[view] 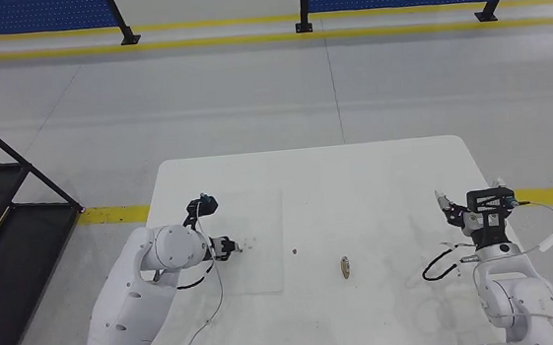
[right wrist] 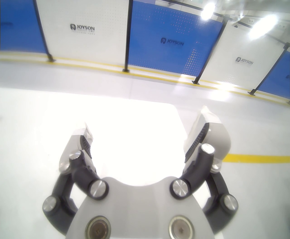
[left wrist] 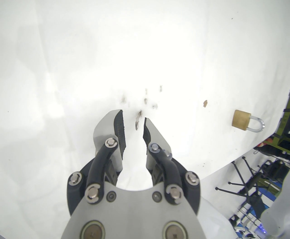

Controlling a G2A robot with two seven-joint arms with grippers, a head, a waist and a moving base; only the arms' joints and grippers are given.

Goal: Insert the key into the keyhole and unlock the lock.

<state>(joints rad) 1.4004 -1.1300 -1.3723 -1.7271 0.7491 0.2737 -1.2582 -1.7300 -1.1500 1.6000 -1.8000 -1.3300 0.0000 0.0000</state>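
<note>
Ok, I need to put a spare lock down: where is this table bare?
The far half of the white table is bare, as is the stretch between the brass padlock and the right gripper. It is crowded at the left gripper, open around the small silver key.

Key (left wrist: 136, 124): small, thin and silver; lies flat on the white table (view: 376, 174), in its left half.
Lock (left wrist: 241, 119): small padlock with a brass body and a silver shackle (left wrist: 258, 125), which is closed into the body; lies on its side near the table's middle, toward the near edge.
Relation: well apart; the key lies left of the lock, not in the keyhole.
</note>
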